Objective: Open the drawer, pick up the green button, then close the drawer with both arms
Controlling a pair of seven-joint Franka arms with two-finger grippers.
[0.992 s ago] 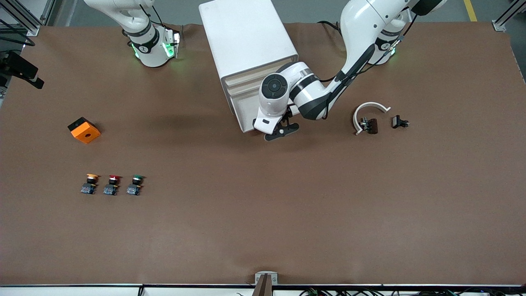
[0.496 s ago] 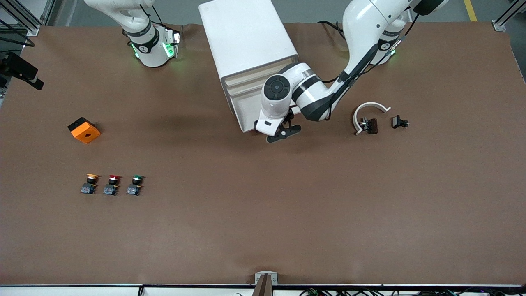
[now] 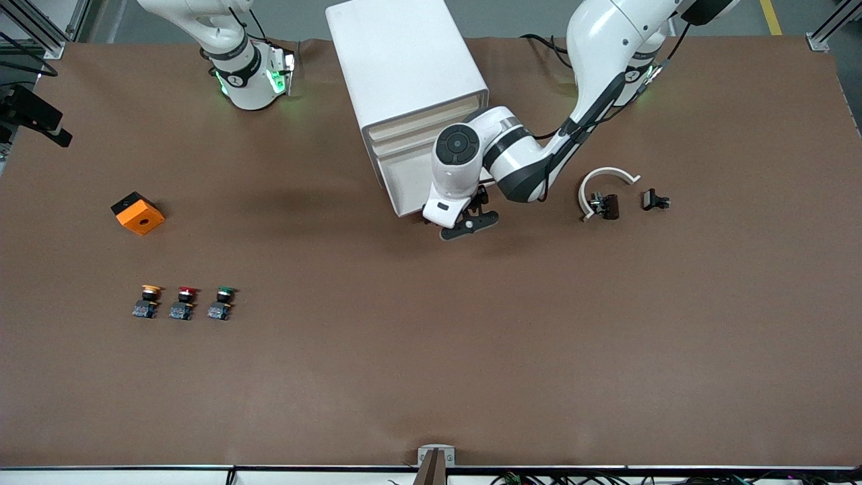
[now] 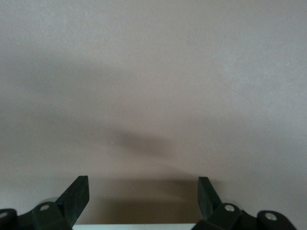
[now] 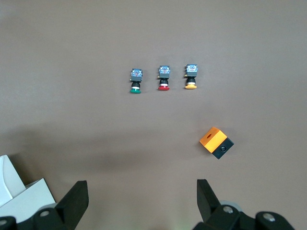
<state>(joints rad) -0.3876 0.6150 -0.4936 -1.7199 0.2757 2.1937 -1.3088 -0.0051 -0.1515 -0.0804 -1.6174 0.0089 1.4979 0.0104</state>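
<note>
Left gripper [image 3: 465, 222] spread wide at the drawer [image 3: 411, 178] front; right gripper [image 5: 139, 199] waits, also spread, high over table.

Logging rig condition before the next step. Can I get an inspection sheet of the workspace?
Surface: brown table, bare in places.
Job's things: white box cabinet, one drawer open; green-capped push-button beside red-capped one and yellow-capped one.
Clutter: orange block; white curved bracket; small black clip.
Grippers: left gripper open, low before cabinet's lower drawers; right gripper open, waiting.
Cables: black, along left arm.
Surroundings: metal frame rails, grey floor.
</note>
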